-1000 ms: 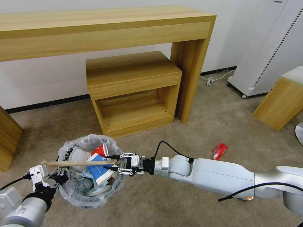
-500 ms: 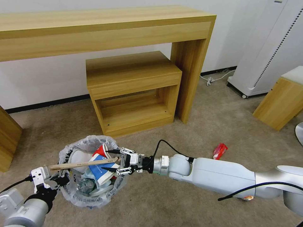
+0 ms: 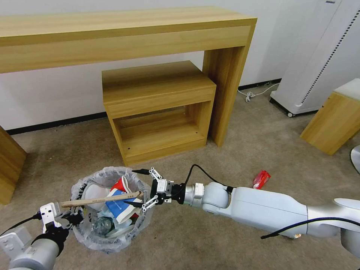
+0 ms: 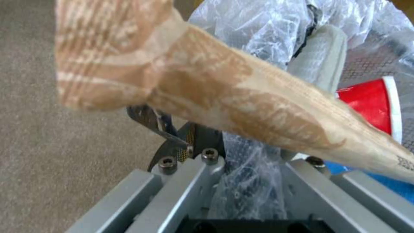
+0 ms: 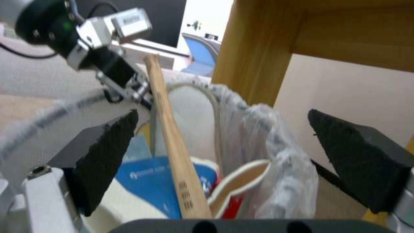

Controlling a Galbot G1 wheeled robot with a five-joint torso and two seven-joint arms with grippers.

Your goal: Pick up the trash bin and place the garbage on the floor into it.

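Observation:
The trash bin (image 3: pixel 87 237), lined with a crinkly plastic bag, is held just above the beige floor (image 3: pixel 225 157) by my left gripper (image 3: pixel 71 218), which is shut on its near rim (image 4: pixel 241 152). A wooden stick (image 3: pixel 100 199) lies across the bin's top over a white slipper (image 3: pixel 93 190) and a red and blue cup (image 3: pixel 119 202). At the bin's right rim my right gripper (image 3: pixel 129 187) is open. Its pads (image 5: pixel 108 152) stand wide on either side of the stick (image 5: pixel 172 155) without touching it. A red wrapper (image 3: pixel 261 179) lies on the carpet to the right.
A long wooden desk (image 3: pixel 123 37) and a low shelf unit (image 3: pixel 157 108) stand close behind the bin. A wooden cabinet (image 3: pixel 332 120) and a white wheeled appliance (image 3: pixel 318 63) are at the right. A wooden panel (image 3: pixel 9 165) is at the left.
My right gripper has opened wide and let go of the stick, which now rests across the bin. The left arm has carried the bin slightly lower.

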